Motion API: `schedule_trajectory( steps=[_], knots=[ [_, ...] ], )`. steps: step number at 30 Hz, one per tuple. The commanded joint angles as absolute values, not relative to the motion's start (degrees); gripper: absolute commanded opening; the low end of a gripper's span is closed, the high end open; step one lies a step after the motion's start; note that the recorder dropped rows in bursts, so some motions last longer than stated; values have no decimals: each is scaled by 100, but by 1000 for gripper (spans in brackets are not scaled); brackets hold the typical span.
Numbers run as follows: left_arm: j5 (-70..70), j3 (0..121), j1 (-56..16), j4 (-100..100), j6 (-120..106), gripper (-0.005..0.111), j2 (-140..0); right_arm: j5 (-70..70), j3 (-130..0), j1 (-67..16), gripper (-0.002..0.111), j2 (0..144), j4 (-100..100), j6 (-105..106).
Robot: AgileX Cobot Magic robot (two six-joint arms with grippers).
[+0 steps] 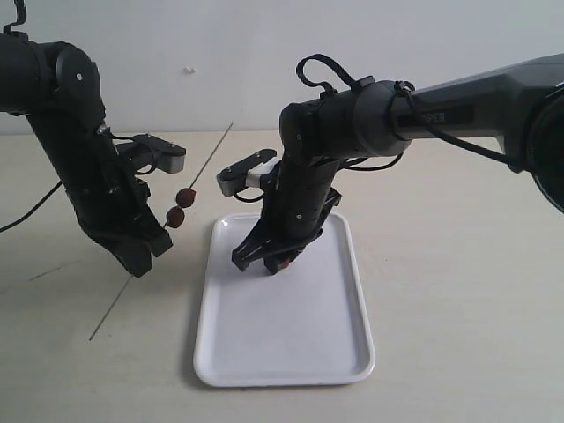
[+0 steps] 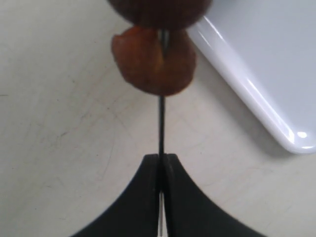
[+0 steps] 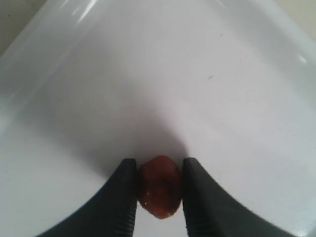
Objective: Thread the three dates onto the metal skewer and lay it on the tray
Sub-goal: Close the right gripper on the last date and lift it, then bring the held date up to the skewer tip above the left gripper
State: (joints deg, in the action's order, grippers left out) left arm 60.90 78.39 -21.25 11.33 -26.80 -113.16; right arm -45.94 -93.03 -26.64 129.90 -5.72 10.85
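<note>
In my left gripper the thin metal skewer is held slanting above the table, with two reddish-brown dates threaded just above the grip. The left wrist view shows the jaws of the left gripper shut on the skewer, with one date close above and another behind it. Down on the white tray, my right gripper has its jaws against both sides of the third date, which rests on the tray floor.
The tray's rounded corner and rim lie just beside the skewer's threaded end. The skewer's lower end hangs past my left gripper over the beige tabletop. A pale wall runs along the back.
</note>
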Motion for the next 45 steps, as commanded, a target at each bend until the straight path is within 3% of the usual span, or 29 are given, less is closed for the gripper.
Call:
schedule_trajectory(
  steps=[1,6,17,23,35,45],
  knots=[
    [6057,7879,-2111,1111,-2632,0,-11246,-4544,-9294,-2661,19,13009,-545,963],
    [6056,7879,-2111,1146,-2632,0,-11246,-4329,-9294,-2649,8,12919,-458,856],
    [5957,7879,-2111,1535,-2873,0,-11246,-3820,-9294,-1956,8,12242,-604,700],
    [6259,7864,-2111,2959,-4233,0,-11379,-3069,-9305,-1337,8,12132,-2122,1033],
    [6399,7864,-2111,3274,-4538,0,-11599,-2725,-9305,-1000,8,12145,-7568,4806],
    [6083,7864,-2111,3274,-4499,0,-11659,-3322,-9305,-1000,8,12145,-7850,4946]
  ],
)
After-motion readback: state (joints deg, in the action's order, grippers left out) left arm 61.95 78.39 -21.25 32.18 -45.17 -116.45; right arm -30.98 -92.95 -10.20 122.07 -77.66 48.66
